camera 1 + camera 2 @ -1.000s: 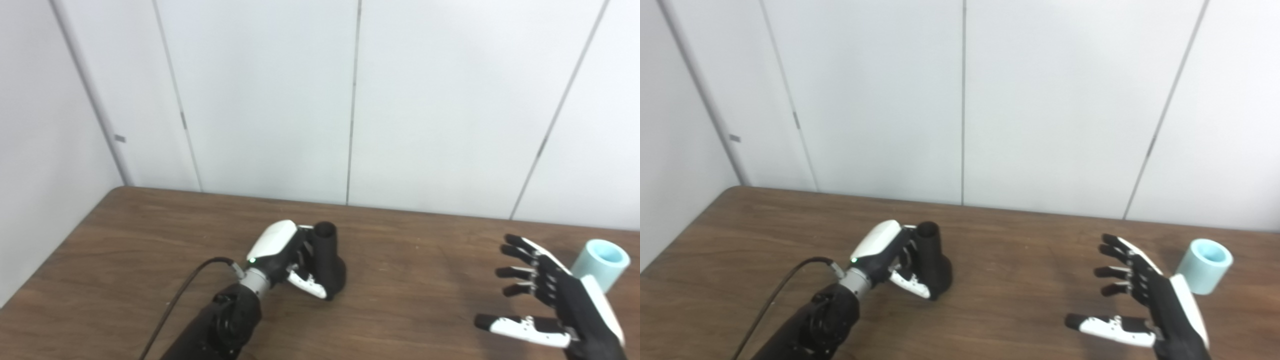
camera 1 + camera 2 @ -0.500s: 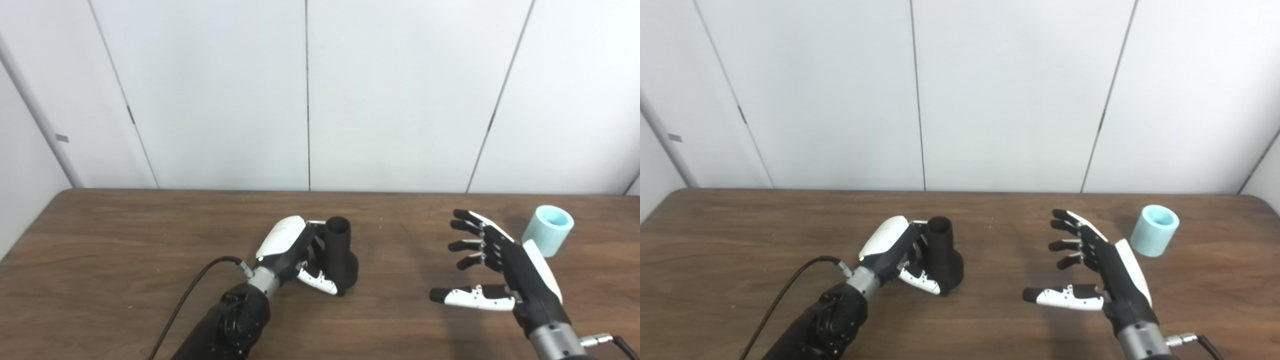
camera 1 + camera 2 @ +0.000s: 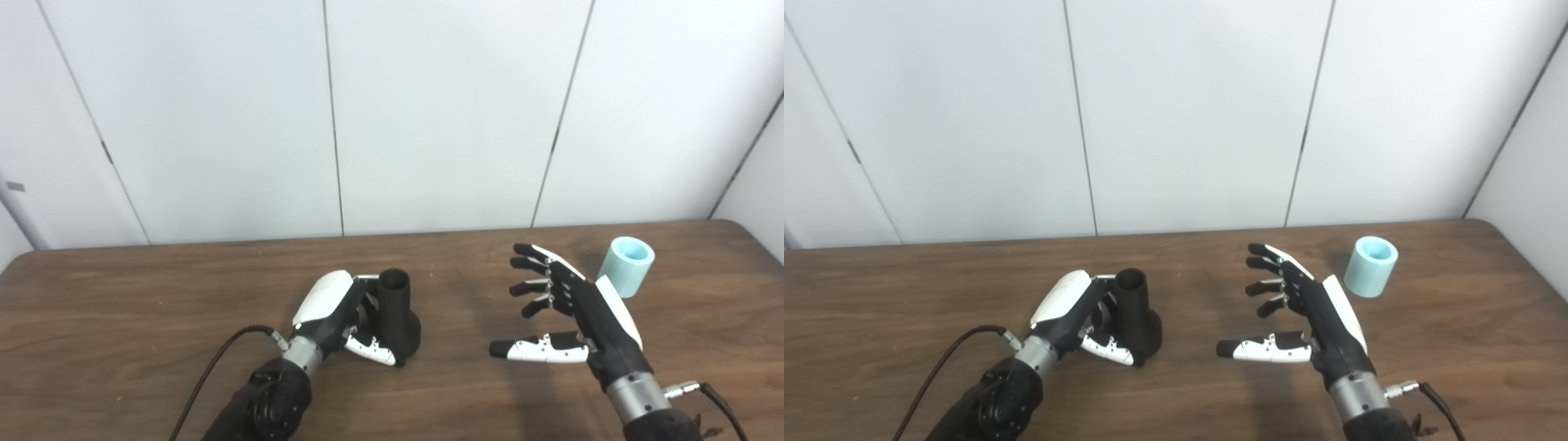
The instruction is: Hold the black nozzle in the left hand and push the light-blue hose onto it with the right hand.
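The left hand (image 3: 334,306) is wrapping its fingers around the nozzle (image 3: 397,315), standing on the worktop (image 3: 122,318). The right hand (image 3: 582,312) is spreading its fingers, empty, near the hose (image 3: 626,266).

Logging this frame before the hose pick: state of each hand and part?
left hand: shut on the black nozzle
black nozzle: upright on the table, open end up
right hand: open, fingers spread, holding nothing
light-blue hose: standing on the table, untouched, not on the nozzle

Lab: bare white panels (image 3: 429,110), table (image 3: 122,306)
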{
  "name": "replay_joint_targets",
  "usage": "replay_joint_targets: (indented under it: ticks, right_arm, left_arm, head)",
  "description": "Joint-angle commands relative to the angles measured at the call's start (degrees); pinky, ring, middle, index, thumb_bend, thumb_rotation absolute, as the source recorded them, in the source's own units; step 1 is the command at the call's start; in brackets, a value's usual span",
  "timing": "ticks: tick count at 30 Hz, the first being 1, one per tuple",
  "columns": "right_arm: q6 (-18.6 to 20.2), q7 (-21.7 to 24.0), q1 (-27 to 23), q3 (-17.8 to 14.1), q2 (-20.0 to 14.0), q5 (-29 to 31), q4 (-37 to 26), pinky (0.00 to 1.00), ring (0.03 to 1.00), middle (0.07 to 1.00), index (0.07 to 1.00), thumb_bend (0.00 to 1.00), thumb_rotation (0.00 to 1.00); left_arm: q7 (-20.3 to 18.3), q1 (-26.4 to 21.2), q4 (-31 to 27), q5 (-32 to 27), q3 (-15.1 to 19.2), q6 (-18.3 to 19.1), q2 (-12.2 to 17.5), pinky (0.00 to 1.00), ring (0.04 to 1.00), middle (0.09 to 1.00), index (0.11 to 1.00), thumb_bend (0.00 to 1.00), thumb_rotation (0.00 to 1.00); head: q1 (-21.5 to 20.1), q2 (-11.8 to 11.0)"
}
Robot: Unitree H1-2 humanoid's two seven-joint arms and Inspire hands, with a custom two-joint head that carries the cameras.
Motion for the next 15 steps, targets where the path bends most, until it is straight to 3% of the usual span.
replay_joint_targets:
  ticks: [1, 8, 12, 15]
  right_arm:
    - [-0.6, 0.2, -2.1, -1.8, -2.5, 0.6, -3.2, 0.52, 0.669, 0.815, 0.845, 0.76, 0.07]
    - [-0.4, 2.5, -6.1, -6.5, -12.0, 1.2, -2.5, 0.54, 0.676, 0.812, 0.845, 0.78, 0.14]
    - [3.2, 4.8, -12.0, -8.1, -19.7, -1.0, -2.5, 0.53, 0.670, 0.805, 0.837, 0.79, 0.15]
    - [5.8, 6.6, -17.7, -7.1, -26.0, -5.8, 0.3, 0.55, 0.694, 0.802, 0.833, 0.78, 0.12]
  left_arm:
    - [-1.2, -0.4, 1.0, 2.0, -1.1, -0.1, 0.6, 0.38, 0.483, 0.461, 0.510, 0.52, 0.00]
    - [-0.8, 0.0, 2.5, 2.4, -1.1, -1.2, 2.1, 0.35, 0.459, 0.450, 0.517, 0.52, 0.00]
    - [-0.7, 0.3, 3.0, 2.0, -0.7, -2.0, 3.0, 0.37, 0.470, 0.445, 0.523, 0.52, 0.00]
    - [-0.6, 0.3, 3.8, 1.4, -0.1, -2.9, 3.8, 0.43, 0.497, 0.446, 0.524, 0.52, 0.00]
  head:
    - [-0.9, -0.2]
    - [-4.8, -1.6]
    - [-7.7, -2.5]
    - [-10.9, -4.1]
